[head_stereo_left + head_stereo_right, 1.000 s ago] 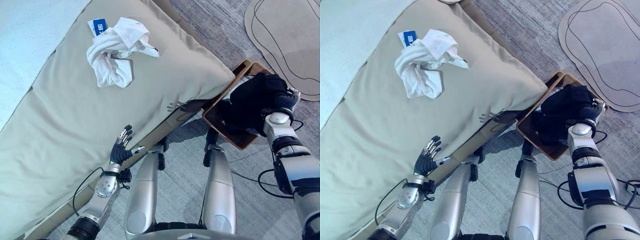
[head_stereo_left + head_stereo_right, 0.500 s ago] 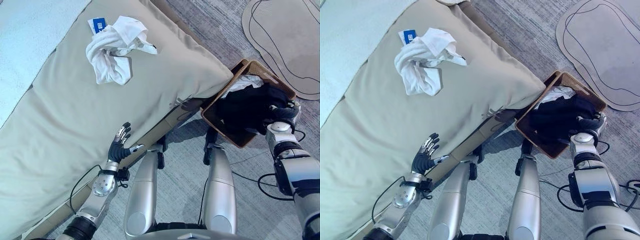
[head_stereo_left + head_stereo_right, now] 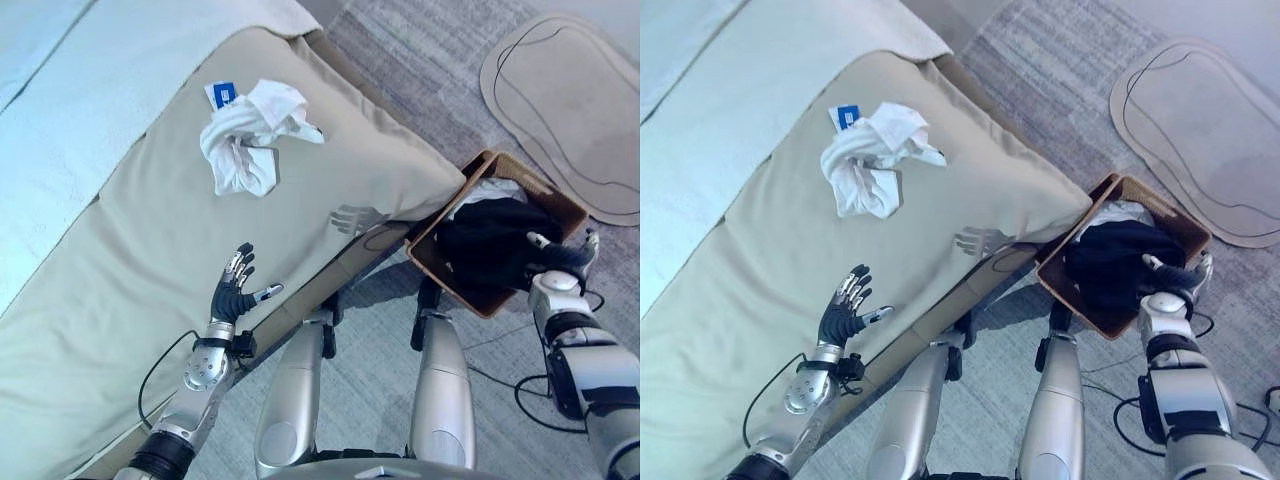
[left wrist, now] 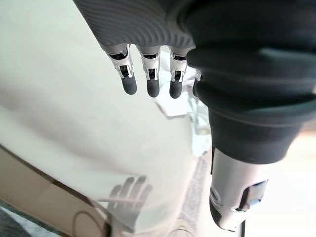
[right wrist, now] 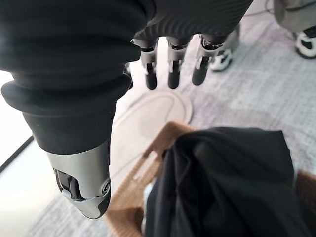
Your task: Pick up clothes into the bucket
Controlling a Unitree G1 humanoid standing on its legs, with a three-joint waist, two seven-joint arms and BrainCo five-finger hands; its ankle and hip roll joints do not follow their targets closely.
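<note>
The right robot hand [image 3: 560, 262] hung over the near rim of the basket [image 3: 427, 262], fingers straight and released, holding nothing; its wrist view showed the dark-tipped fingers [image 5: 171, 79] spread above open floor, with the black garment [image 5: 232, 182] lying below the palm. That black garment [image 3: 487, 243] was already heaped inside the basket, with a bit of white cloth [image 3: 497, 190] beyond it at the far end. So that part of the job looked done.

The left robot hand [image 3: 233, 293] stood over the near edge of the bed [image 3: 120, 260], fingers upright and relaxed, grasping nothing; in its wrist view the fingers [image 4: 149, 84] hovered over bare bedcover.

The piece left to fetch was the white garment [image 3: 247, 148], crumpled on the bed well ahead of the left robot hand and slightly toward the robot's right, far across the cover. A small blue-and-white tag [image 3: 222, 93] lay touching its far side. The bundle had no strong long axis; if anything it ran away from the robot hand, with a loose flap trailing toward the basket side.

The left robot hand was clearly the nearer one, the right being off past the bed's corner by the basket. The next reach would probably fall to the left arm, stretching forward over the bed.
</note>
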